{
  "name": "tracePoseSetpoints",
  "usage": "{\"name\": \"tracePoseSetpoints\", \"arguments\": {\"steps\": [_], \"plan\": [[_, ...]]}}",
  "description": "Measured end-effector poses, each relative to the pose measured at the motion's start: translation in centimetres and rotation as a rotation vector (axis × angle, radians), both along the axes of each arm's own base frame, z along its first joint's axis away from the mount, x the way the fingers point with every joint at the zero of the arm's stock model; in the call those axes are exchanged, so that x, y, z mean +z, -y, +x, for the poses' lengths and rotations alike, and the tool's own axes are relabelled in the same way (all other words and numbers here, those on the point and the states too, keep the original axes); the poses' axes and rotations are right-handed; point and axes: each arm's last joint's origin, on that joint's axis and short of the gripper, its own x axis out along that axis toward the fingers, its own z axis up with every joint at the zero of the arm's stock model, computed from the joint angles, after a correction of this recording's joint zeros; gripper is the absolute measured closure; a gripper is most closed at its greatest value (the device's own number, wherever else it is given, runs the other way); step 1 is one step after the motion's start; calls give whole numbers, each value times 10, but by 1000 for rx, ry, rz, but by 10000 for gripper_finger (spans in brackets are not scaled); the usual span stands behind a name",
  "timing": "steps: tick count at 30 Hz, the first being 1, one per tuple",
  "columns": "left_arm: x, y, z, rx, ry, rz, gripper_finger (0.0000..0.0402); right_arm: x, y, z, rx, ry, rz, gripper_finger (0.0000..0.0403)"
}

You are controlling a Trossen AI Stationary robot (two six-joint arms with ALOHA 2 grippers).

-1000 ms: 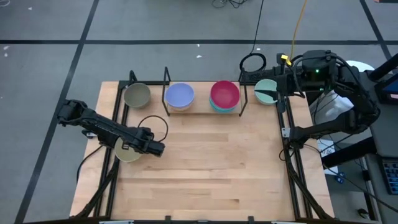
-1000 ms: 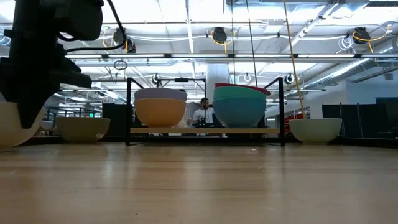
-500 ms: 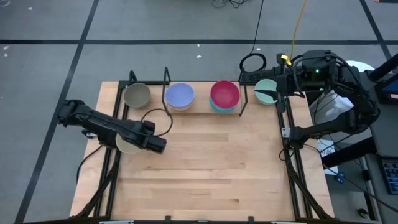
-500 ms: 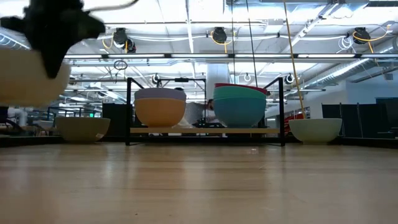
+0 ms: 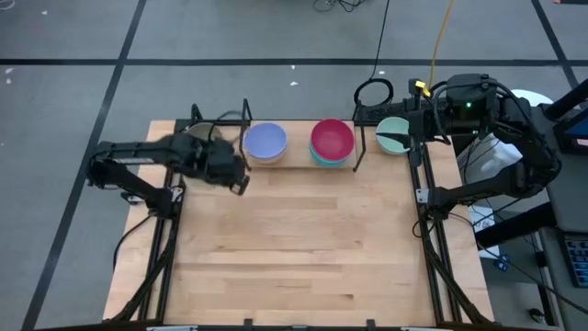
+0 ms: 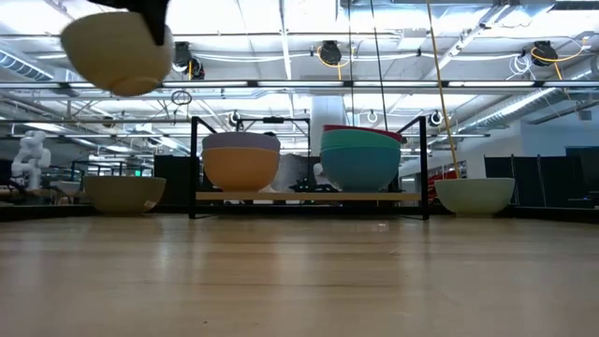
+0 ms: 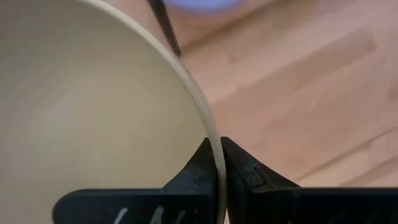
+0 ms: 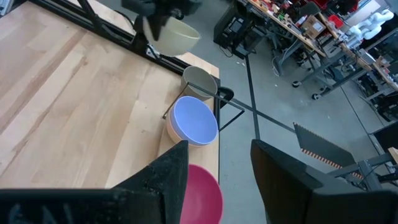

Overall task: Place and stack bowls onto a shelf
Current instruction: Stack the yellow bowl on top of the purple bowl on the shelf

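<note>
- The beige bowl (image 6: pixel 117 51) hangs in the air at the upper left of the low view, clear of the tabletop (image 5: pixel 303 230), with its rim pinched between the fingers of the left gripper (image 7: pixel 217 163), which are closed on it.
- In the high view that gripper (image 5: pixel 223 162) sits in the upper left part of the table, just beside the left end of the shelf (image 5: pixel 299 164).
- In the low view, directly below the raised bowl, a grey-olive bowl (image 6: pixel 124 194) rests on the table to the left of the shelf.
- On the shelf board (image 6: pixel 309 197) stand two stacks: at the left a lavender bowl (image 5: pixel 265 141) nested in an orange bowl (image 6: pixel 241 168), at the right a magenta bowl (image 5: pixel 332 138) on top of cyan and blue bowls (image 6: pixel 360 161).
- A mint green bowl (image 5: pixel 393 134) sits on the table at the shelf's right end, in the upper right of the high view.
- The right gripper (image 5: pixel 413 128) waits at that mint bowl's right edge, its fingers (image 8: pixel 166 168) partly open and holding nothing.
</note>
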Motion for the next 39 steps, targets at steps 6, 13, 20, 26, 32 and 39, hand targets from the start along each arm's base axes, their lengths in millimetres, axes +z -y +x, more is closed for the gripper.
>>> {"name": "tracePoseSetpoints", "arguments": {"steps": [6,13,20,26,32,39], "plan": [[25,-34,6,-80,33,54,394,0,0,0,0,0,0,234],[53,-71,32,-179,63,143,394,0,0,0,0,-1,0,234],[59,-105,71,-305,65,169,394,0,0,0,-3,-1,-1,234],[34,-124,102,-370,11,103,394,0,0,0,-4,-1,-1,234],[-1,-137,129,-443,-68,14,394,0,0,0,-4,-1,-2,234],[-23,-142,143,-456,-93,-55,394,0,0,0,-4,-1,-2,234]]}}
